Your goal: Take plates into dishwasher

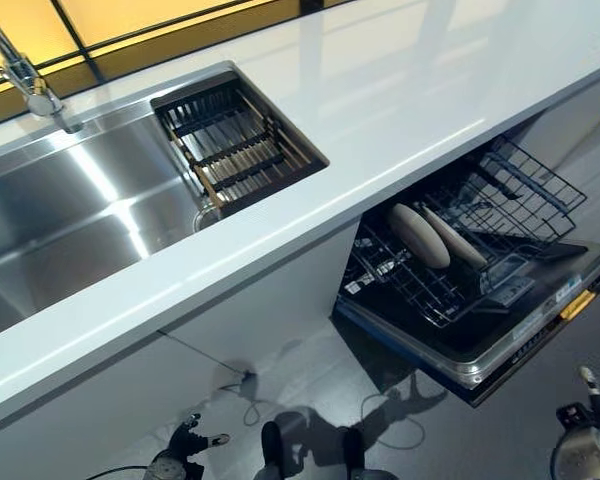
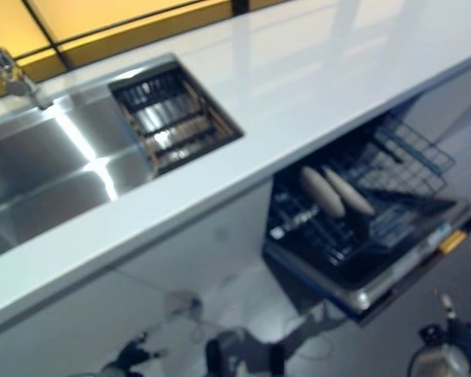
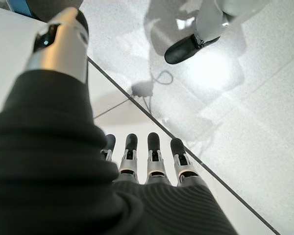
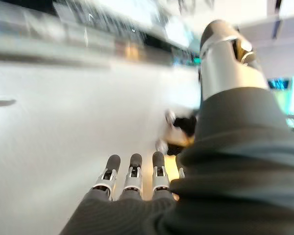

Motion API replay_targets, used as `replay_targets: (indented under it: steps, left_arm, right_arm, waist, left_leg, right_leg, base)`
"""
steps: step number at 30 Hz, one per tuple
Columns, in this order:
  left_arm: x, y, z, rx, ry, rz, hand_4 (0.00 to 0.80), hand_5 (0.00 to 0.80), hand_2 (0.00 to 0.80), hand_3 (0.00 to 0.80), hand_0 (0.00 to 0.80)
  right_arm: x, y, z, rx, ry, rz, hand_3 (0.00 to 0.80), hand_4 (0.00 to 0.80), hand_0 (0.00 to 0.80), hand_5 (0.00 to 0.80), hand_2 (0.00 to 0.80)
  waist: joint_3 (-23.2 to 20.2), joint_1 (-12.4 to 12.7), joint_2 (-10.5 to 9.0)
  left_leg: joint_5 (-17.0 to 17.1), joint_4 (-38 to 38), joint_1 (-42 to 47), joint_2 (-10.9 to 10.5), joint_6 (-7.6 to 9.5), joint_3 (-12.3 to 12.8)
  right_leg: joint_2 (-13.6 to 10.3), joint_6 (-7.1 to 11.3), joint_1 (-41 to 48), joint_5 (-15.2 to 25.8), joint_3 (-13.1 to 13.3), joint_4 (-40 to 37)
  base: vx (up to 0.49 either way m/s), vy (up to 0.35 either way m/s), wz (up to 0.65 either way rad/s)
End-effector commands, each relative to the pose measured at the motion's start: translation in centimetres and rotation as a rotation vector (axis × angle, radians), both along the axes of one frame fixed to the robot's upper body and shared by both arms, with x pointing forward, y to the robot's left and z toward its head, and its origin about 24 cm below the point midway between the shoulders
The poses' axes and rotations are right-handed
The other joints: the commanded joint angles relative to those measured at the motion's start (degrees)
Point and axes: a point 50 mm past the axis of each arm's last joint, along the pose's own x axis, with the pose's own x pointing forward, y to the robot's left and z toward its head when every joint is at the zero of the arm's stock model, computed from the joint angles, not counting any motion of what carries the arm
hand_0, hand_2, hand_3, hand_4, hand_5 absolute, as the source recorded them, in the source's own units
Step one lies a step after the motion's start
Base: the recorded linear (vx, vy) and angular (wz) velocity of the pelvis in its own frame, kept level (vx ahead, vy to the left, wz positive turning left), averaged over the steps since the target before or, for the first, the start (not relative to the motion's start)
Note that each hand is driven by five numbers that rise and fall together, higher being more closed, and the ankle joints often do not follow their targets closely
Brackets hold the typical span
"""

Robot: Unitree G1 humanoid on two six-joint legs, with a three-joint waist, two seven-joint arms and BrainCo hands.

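Observation:
Two beige plates (image 1: 418, 235) (image 1: 456, 238) stand on edge side by side in the pulled-out lower rack (image 1: 525, 190) of the open dishwasher (image 1: 500, 345), under the white counter at the right. My left hand (image 3: 154, 159) hangs low by the floor at the lower left of the eye views (image 1: 185, 442), fingers straight and empty. My right hand (image 4: 132, 178) hangs low at the lower right, near the dishwasher door's front corner, fingers straight and empty. No plate shows on the counter or in the sink.
A white counter (image 1: 400, 110) runs across the view. A steel sink (image 1: 70, 215) with a faucet (image 1: 25, 78) lies at the left, with a dark drainer basket (image 1: 235, 145) at its right end. The open door juts over the grey floor.

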Motion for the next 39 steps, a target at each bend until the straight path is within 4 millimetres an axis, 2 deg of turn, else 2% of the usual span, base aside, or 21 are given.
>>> replay_targets:
  steps: [1,4,8,11,13,19,20,26,34,39]
  left_arm:
    - [-0.3,1.5,0.2,0.022,-0.014,0.057,0.0,0.0,0.0,0.0,0.0]
    - [-0.6,1.8,0.1,0.03,0.0,0.056,0.0,0.0,0.0,0.0,0.0]
    - [-0.4,1.9,0.2,0.041,0.002,0.039,0.0,0.0,0.0,0.0,0.0]
    - [0.2,1.9,0.6,0.053,-0.013,0.02,0.0,0.0,0.0,0.0,0.0]
    - [1.3,2.1,1.3,0.053,-0.046,0.004,0.0,0.0,0.0,0.0,0.0]
    - [3.2,1.3,2.5,0.047,-0.114,-0.02,0.0,0.0,0.0,0.0,0.0]
    - [3.8,1.2,2.9,0.048,-0.129,-0.024,0.0,0.0,0.0,0.0,0.0]
    - [5.1,1.4,4.1,0.039,-0.182,-0.012,0.0,0.0,0.0,0.0,0.0]
    - [6.7,2.4,6.4,0.021,-0.316,0.007,0.0,0.0,0.0,0.0,0.0]
    - [7.0,2.7,6.9,0.025,-0.34,0.0,0.0,0.0,0.0,0.0,0.0]
  right_arm:
    - [-1.1,-2.3,2.4,-0.123,-0.025,-0.026,0.0,0.0,0.0,0.0,0.0]
    - [-2.2,-2.7,1.7,-0.098,0.008,-0.031,0.0,0.0,0.0,0.0,0.0]
    - [-2.2,-2.3,0.7,-0.041,0.021,0.005,0.0,0.0,0.0,0.0,0.0]
    - [-1.1,-1.2,-0.3,-0.005,0.028,0.059,0.0,0.0,0.0,0.0,0.0]
    - [0.5,0.0,-0.7,0.006,0.019,0.104,0.0,0.0,0.0,0.0,0.0]
    - [2.7,1.2,-0.9,0.02,-0.012,0.152,0.0,0.0,0.0,0.0,0.0]
    - [3.4,1.4,-0.7,0.023,-0.023,0.171,0.0,0.0,0.0,0.0,0.0]
    - [3.9,1.7,-0.8,0.03,-0.025,0.232,0.0,0.0,0.0,0.0,0.0]
    - [4.0,2.1,-1.4,0.05,-0.055,0.244,0.0,0.0,0.0,0.0,0.0]
    - [4.3,2.2,-1.3,0.054,-0.06,0.246,0.0,0.0,0.0,0.0,0.0]
  waist:
    - [-4.83,-0.16,-3.04]
    - [-5.68,-0.28,-3.53]
    - [-5.76,0.12,-3.48]
    - [-5.03,0.65,-3.11]
    - [-3.87,1.37,-2.25]
    - [-2.29,2.42,-0.25]
    - [-2.02,2.74,0.18]
    - [-1.24,3.26,0.9]
    - [0.73,4.71,1.28]
    - [1.34,5.44,1.35]
  left_leg:
    - [-6.02,5.37,0.68,-0.16,0.53,3.29]
    - [-6.43,5.28,1.17,-0.14,0.57,4.0]
    - [-6.65,5.74,0.97,-0.1,0.73,4.38]
    - [-6.65,6.52,0.2,-0.16,1.02,4.35]
    - [-6.25,7.55,-1.37,-0.31,1.15,4.09]
    - [-5.46,8.73,-4.03,-0.56,1.09,2.68]
    - [-5.37,9.37,-4.69,-0.55,1.02,2.32]
    - [-5.99,13.6,-7.18,-0.21,0.6,1.54]
    - [-9.34,24.98,-13.61,0.7,0.77,0.9]
    - [-10.9,29.43,-16.5,0.54,0.91,-0.08]
  right_leg:
    - [-1.38,1.72,-5.13,4.79,4.81,3.4]
    - [-1.3,2.05,-4.87,5.07,5.38,2.86]
    - [-1.48,2.23,-5.18,5.17,5.41,3.18]
    - [-1.77,2.18,-5.94,5.08,5.18,4.07]
    - [-2.03,1.85,-7.13,4.82,4.73,5.32]
    - [-2.11,1.08,-8.73,3.86,3.58,7.06]
    - [-2.1,0.78,-9.04,3.54,3.05,7.57]
    - [-2.12,-0.52,-9.82,2.08,1.21,9.84]
    - [-1.95,-3.65,-13.84,-2.4,-2.19,19.09]
    - [-1.31,-4.78,-16.05,-4.87,-3.02,23.73]
  base:
    - [0.022,0.028,-0.13]
    - [0.033,0.007,-0.16]
    - [0.018,-0.029,-0.06]
    - [-0.017,-0.079,-0.01]
    - [-0.076,-0.074,-0.01]
    - [-0.063,-0.093,0.02]
    - [-0.026,-0.1,0.05]
    - [-0.009,-0.123,0.1]
    - [-0.024,-0.147,0.22]
    - [0.005,-0.094,0.15]
